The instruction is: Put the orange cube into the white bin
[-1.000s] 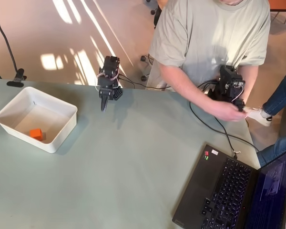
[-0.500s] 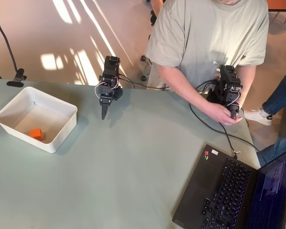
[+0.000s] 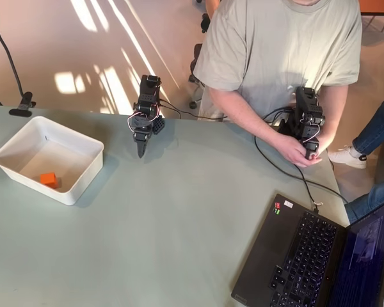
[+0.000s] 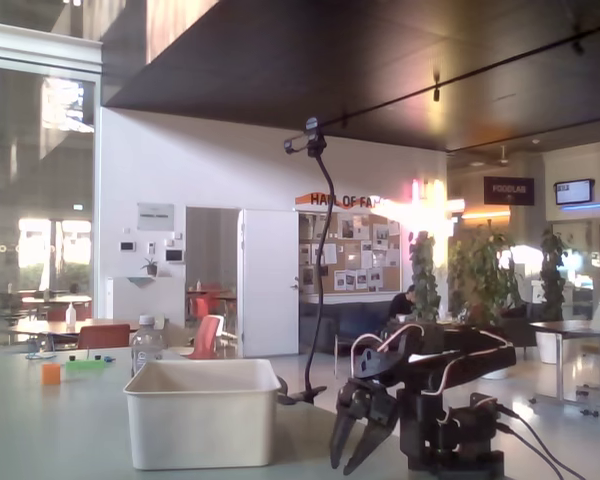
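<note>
Now orange cube [image 3: 48, 180] sitting inside white bin [image 3: 83, 174], hand [image 3: 140, 151] empty, fingers a little apart, well off to the side

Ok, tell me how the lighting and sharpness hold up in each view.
Overhead view: sharp and evenly lit; sun streaks fall on the floor behind the table, and the orange cube reads clearly inside the white bin. Fixed view: backlit and soft, with bright glare from the windows and the far lights, so the gripper is a dark silhouette and the bin's wall looks greyish.
</note>
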